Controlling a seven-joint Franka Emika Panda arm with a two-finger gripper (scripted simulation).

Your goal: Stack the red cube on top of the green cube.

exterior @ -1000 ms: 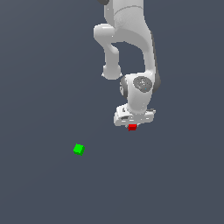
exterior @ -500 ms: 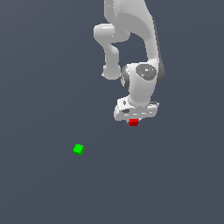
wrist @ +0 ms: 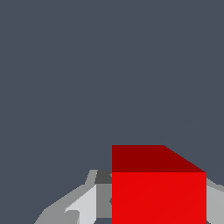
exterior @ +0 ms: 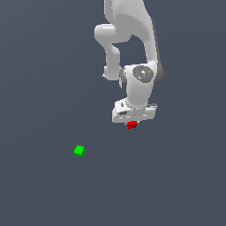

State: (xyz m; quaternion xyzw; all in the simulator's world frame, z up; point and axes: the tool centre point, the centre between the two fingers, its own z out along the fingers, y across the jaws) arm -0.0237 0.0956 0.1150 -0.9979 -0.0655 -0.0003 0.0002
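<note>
The green cube (exterior: 79,150) lies on the bench (exterior: 39,79) at the exterior view's left, unmoved. To its right, well apart, the hand (exterior: 132,122) grips the red cube (exterior: 132,125), now lifted slightly higher than one second ago.

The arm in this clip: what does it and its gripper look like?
The arm is smooth and white, built of rounded, tube-like segments with bulging joints. One round joint cap is grey with tiny red and green dots. The gripper has a flat, white, boxy body. In the wrist view its fingers look pale grey and angular. No cables show.
</note>
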